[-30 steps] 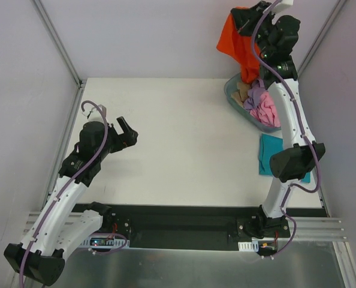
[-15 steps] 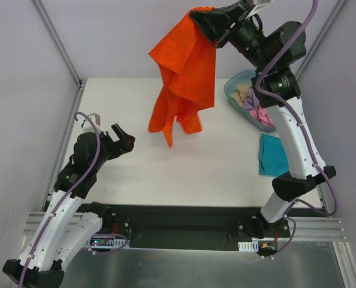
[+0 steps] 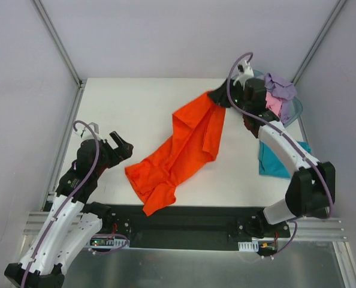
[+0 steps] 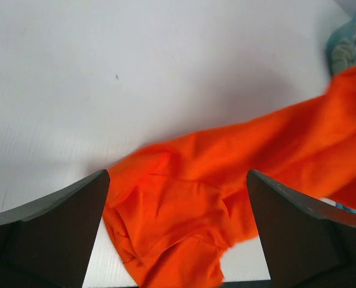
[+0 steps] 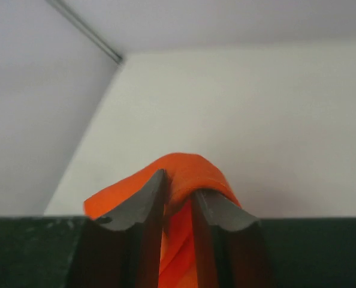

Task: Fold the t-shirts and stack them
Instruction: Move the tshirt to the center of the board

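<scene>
The bright orange t-shirt (image 3: 181, 150) lies stretched in a crumpled diagonal band across the white table, from the near left up to the back right. My right gripper (image 3: 217, 98) is shut on its upper end, and the cloth bulges over the closed fingers in the right wrist view (image 5: 187, 171). My left gripper (image 3: 121, 144) is open and empty, just left of the shirt's lower end, which fills the gap ahead of the jaws in the left wrist view (image 4: 190, 210). A teal t-shirt (image 3: 272, 159) lies flat at the right edge.
The translucent tub (image 3: 292, 111) at the back right holds lavender (image 3: 280, 86) and pink (image 3: 272, 103) shirts. Metal frame posts stand at the table's back corners. A black rail (image 3: 184, 219) runs along the near edge.
My right arm swung the orange shirt out of the tub, over the table, then lowered it so it now lies spread diagonally. My left gripper shifted slightly nearer the front.
</scene>
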`<action>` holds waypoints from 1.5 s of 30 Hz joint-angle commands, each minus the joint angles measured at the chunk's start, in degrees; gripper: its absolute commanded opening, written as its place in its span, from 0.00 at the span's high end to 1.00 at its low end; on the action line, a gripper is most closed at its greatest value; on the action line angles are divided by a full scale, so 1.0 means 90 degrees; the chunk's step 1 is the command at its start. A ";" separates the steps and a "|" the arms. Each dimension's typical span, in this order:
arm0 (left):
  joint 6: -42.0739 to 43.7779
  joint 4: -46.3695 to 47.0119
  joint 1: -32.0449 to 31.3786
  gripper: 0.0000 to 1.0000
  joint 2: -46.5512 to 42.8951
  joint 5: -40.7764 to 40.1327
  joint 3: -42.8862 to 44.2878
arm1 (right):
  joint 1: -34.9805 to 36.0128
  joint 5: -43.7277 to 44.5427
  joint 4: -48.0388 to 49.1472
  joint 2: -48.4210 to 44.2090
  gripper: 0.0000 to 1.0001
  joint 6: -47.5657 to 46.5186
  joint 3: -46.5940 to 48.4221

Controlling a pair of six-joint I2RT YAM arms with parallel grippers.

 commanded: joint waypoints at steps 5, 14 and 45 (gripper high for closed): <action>-0.0445 -0.0290 0.0064 0.01 0.0912 0.0579 -0.0207 | -0.0962 -0.0022 -0.0723 0.0814 0.36 0.0356 -0.2051; -0.1129 -0.0300 0.0054 0.01 0.1343 0.2307 -0.0744 | -0.0894 0.1697 -0.2589 0.0268 0.06 -0.0690 -0.1737; -0.2780 0.0100 -0.1850 0.32 0.3130 0.0707 -0.0637 | -0.0894 0.2235 -0.3059 -0.0348 0.03 -0.1169 -0.2138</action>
